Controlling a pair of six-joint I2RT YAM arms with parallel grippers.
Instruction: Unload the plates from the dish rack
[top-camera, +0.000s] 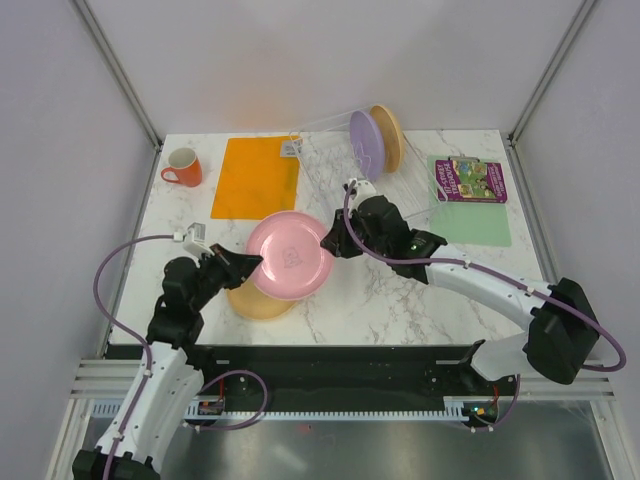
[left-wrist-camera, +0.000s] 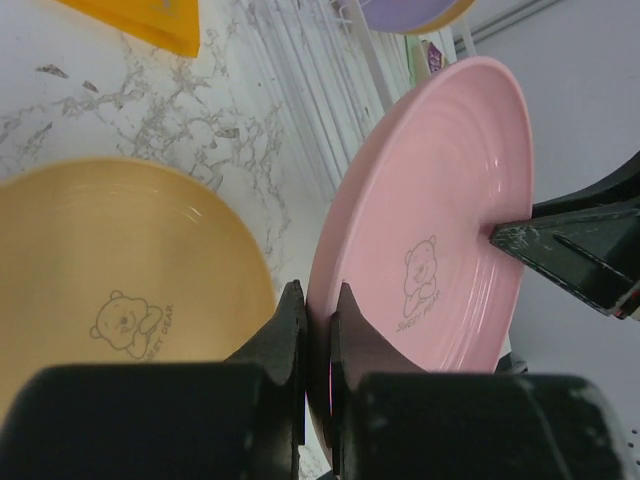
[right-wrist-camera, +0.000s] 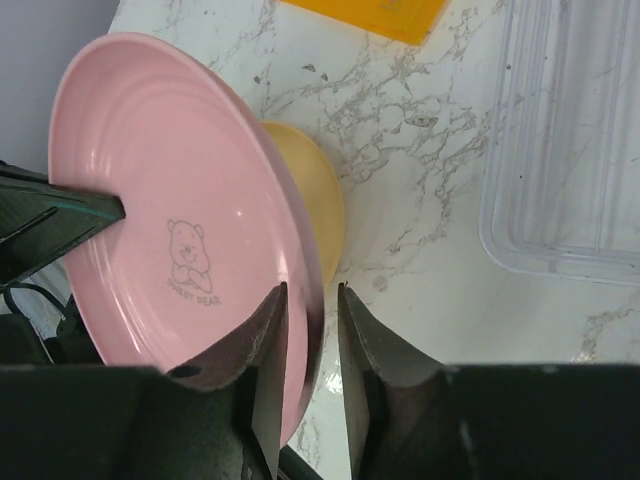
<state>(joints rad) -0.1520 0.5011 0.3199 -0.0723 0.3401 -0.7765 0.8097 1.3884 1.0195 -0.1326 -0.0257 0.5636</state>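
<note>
Left jaws pinch the pink plate (top-camera: 290, 256), right jaws unclear; yellow plate (top-camera: 255, 304) beneath; purple plate (top-camera: 364, 140), tan plate (top-camera: 389, 135) still racked

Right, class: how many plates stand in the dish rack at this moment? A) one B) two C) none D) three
B: only the purple plate and tan-orange plate stand in the dish rack; the pink plate and yellow-orange plate are out.

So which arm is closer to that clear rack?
Right. The right gripper, fingers around the pink plate's far rim, is just in front of the rack. The left gripper clamps the opposite rim, with the plate between it and the rack.
</note>
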